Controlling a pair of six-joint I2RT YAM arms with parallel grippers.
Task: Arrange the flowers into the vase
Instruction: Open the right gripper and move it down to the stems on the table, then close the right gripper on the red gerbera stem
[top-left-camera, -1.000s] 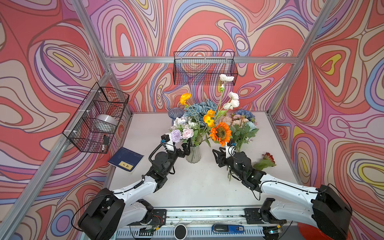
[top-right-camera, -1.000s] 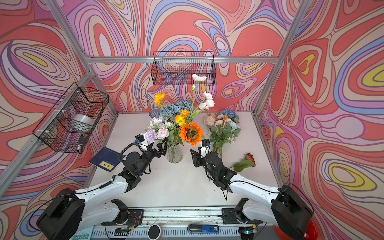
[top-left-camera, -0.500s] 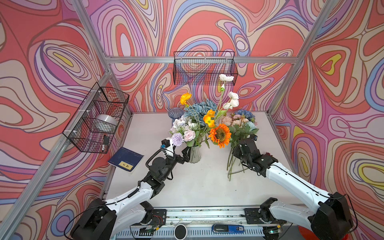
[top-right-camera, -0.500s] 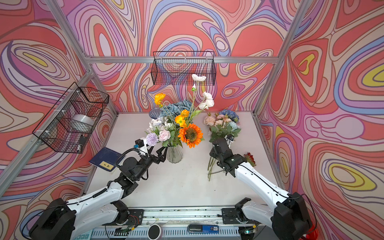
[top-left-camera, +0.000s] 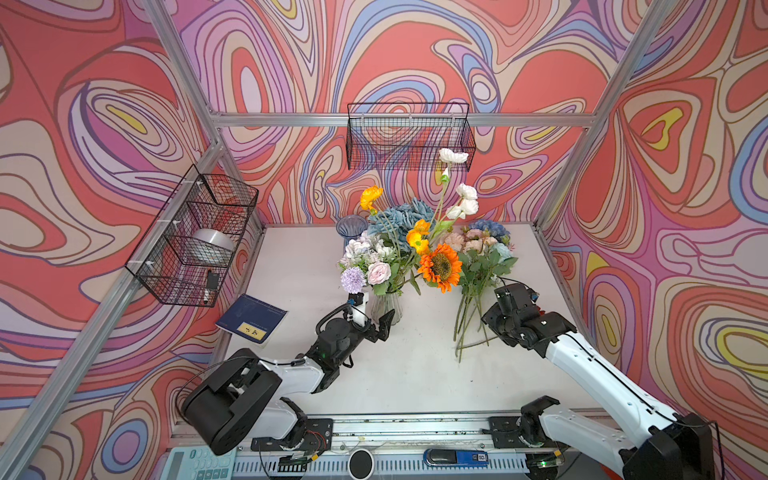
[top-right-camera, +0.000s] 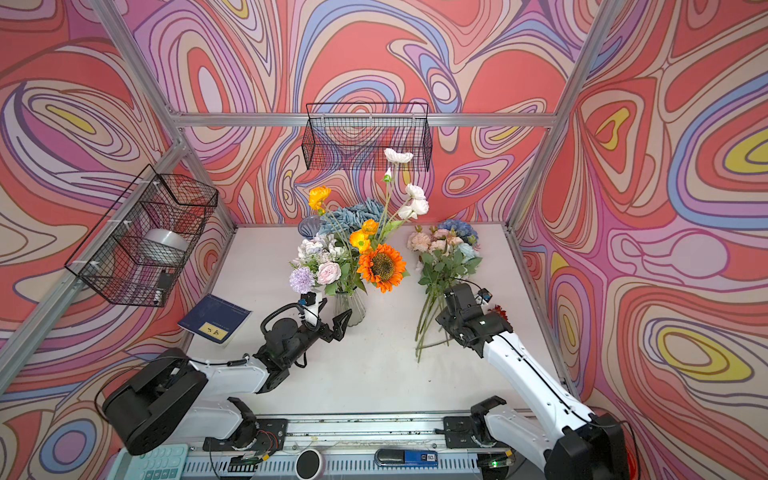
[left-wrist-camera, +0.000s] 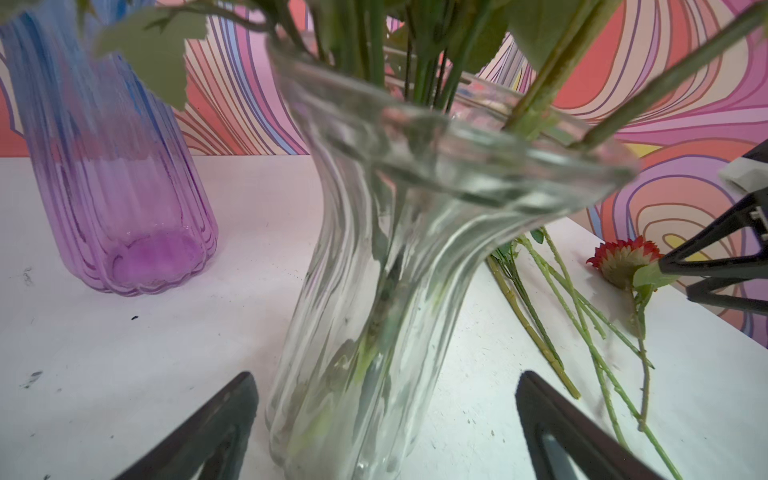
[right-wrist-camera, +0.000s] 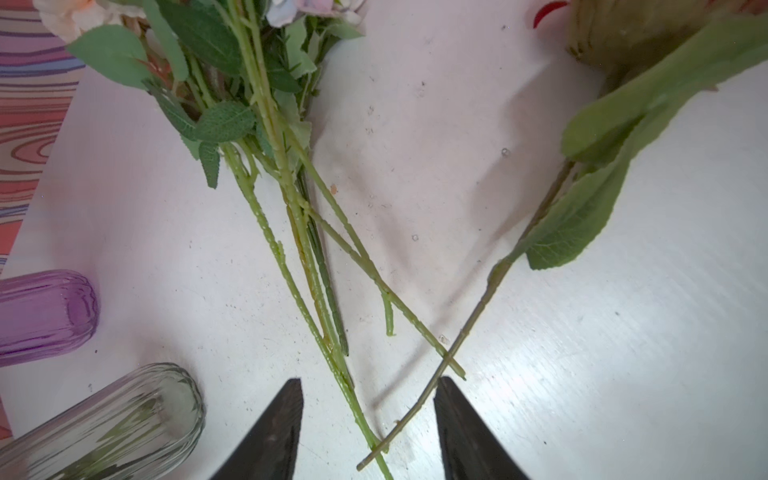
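A clear glass vase (top-left-camera: 385, 305) (top-right-camera: 350, 306) (left-wrist-camera: 395, 291) stands mid-table, holding an orange daisy (top-left-camera: 440, 268), white poppies (top-left-camera: 465, 199), a pink bloom and a lilac pompom. My left gripper (top-left-camera: 376, 322) (left-wrist-camera: 384, 376) is open, with one jaw on each side of the vase's body. Loose flowers (top-left-camera: 478, 257) (top-right-camera: 442, 257) lie on the right, their stems (right-wrist-camera: 291, 216) pointing at me. My right gripper (top-left-camera: 488, 326) (right-wrist-camera: 369, 380) hangs open over the stem ends, two of which cross between its jaws. A red daisy (left-wrist-camera: 621, 259) lies beside it.
A purple-blue ribbed vase (top-left-camera: 351, 227) (left-wrist-camera: 112, 187) stands behind the clear one. A blue notebook (top-left-camera: 251, 318) lies at the left. Wire baskets hang on the left wall (top-left-camera: 191, 232) and back wall (top-left-camera: 409, 137). A calculator (top-left-camera: 199, 463) sits at the front edge.
My right arm has swung from the table's middle out to the right and now sits over the loose stems. My left gripper has shifted slightly and stays at the vase.
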